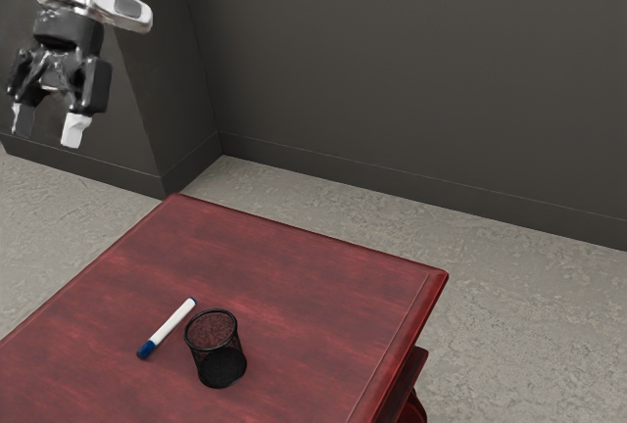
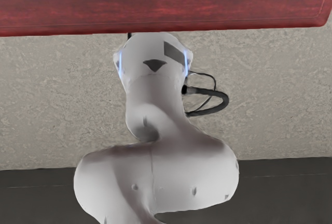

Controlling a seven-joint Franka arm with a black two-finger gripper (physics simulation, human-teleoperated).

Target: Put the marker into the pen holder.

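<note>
Marker (image 1: 170,324) job: looked unstarted; grasp, carry and release all lay ahead.
Gripper (image 1: 49,127): hung high at the exterior view's left, fingers (image 1: 75,130) wide apart, nothing held between them.
Red tabletop (image 1: 294,276): bore the marker lying flat, its blue end nearer the exterior view's left edge.
Pen holder (image 1: 217,354): stood upright just beside the marker, toward the exterior view's right, delivery pending.

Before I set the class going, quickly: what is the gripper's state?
Gripper: open, fingers apart, holding nothing; the marker lies on the table.
</note>
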